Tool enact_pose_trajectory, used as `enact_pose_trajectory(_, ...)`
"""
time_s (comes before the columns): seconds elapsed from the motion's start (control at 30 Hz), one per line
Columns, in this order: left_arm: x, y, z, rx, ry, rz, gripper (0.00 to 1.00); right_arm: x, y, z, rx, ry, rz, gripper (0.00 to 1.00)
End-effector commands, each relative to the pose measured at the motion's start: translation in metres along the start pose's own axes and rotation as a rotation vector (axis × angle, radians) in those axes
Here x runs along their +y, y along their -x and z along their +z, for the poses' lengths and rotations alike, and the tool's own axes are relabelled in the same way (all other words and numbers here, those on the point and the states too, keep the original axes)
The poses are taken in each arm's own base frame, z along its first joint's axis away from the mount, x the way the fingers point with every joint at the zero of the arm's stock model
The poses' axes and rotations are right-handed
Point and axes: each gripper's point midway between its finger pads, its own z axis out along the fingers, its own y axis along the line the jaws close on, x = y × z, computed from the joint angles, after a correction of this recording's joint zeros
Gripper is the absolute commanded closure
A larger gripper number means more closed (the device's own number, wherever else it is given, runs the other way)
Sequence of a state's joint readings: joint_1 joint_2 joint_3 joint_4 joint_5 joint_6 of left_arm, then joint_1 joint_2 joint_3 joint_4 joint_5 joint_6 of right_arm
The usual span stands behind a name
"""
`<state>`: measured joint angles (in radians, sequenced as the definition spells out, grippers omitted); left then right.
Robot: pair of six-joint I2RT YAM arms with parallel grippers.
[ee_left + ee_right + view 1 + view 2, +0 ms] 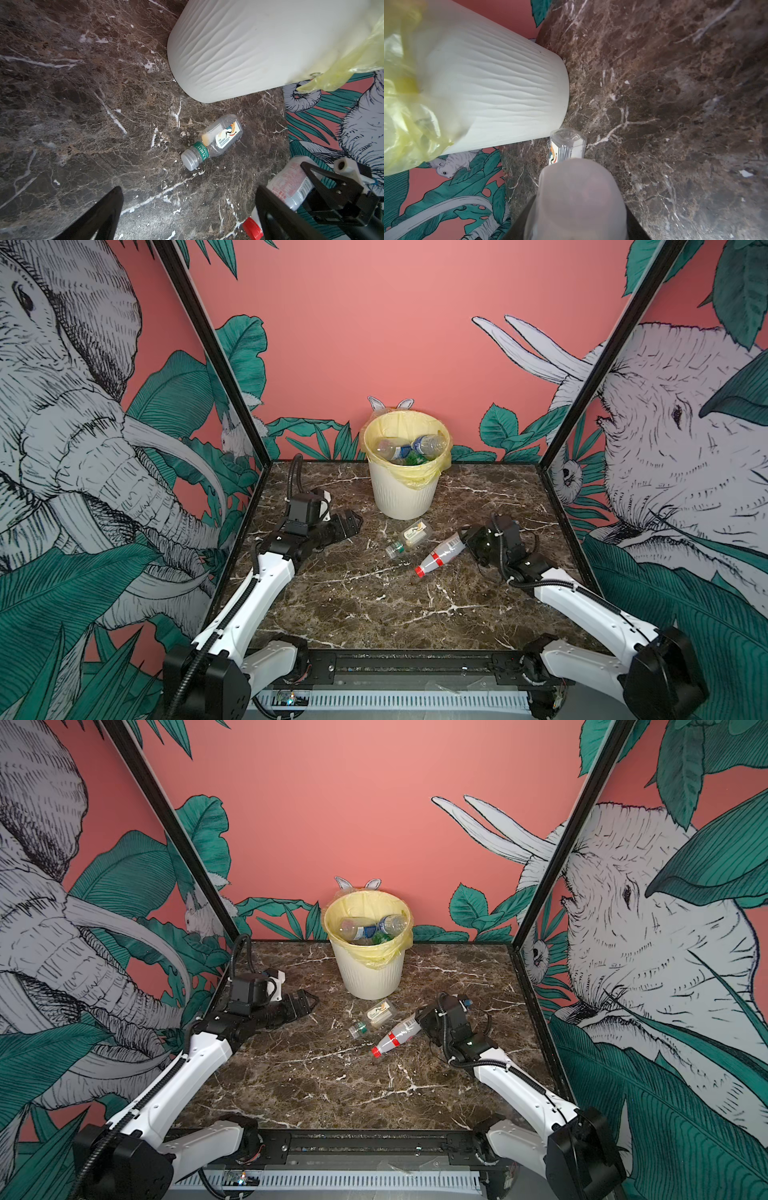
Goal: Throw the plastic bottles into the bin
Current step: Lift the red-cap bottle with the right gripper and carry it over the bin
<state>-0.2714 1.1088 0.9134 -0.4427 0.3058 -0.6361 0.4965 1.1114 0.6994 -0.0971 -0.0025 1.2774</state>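
The bin (401,493) (368,977) stands at the back middle of the table with several plastic bottles (428,443) inside. My right gripper (467,537) (419,1019) is shut on the base of a white bottle with a red cap (440,558) (395,1038), low over the table. In the right wrist view that base (579,197) fills the space between the jaws. A small clear bottle with a green neck band (409,539) (214,141) (566,145) lies just in front of the bin. My left gripper (353,524) (189,191) is open with nothing between its fingers, left of both bottles.
The dark marble table (353,605) is walled by black frame posts (232,377) and printed panels. A black rail (415,666) runs along the front edge between the two arm bases.
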Motion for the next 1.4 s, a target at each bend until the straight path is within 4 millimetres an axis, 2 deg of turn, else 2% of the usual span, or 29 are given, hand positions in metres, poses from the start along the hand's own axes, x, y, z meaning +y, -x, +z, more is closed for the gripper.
enact_pose_trajectory(0.0, 0.001, 0.003, -0.003, -0.019, -0.001, -0.014, 0.01, 0.031, 0.007, -0.008, 0.016, 0.087, -0.077, 0.50)
enact_pose_trajectory(0.43, 0.007, -0.004, 0.001, -0.011, 0.003, -0.028, 0.01, 0.082, 0.026, -0.025, 0.013, 0.228, -0.153, 0.50)
enact_pose_trajectory(0.8, 0.011, -0.011, 0.009, 0.011, -0.002, -0.052, 0.01, 0.136, 0.041, -0.035, 0.023, 0.393, -0.178, 0.50)
enact_pose_trajectory(1.1, 0.006, -0.007, 0.010, 0.004, -0.024, -0.064, 0.01, 0.179, 0.066, -0.038, 0.018, 0.488, -0.195, 0.51)
enact_pose_trajectory(1.23, 0.011, -0.011, 0.012, 0.009, -0.014, -0.066, 0.01, 0.191, 0.074, -0.034, 0.014, 0.511, -0.193, 0.51)
enact_pose_trajectory(1.37, 0.015, -0.014, 0.015, 0.017, -0.001, -0.061, 0.01, 0.188, 0.078, -0.030, 0.008, 0.516, -0.172, 0.51)
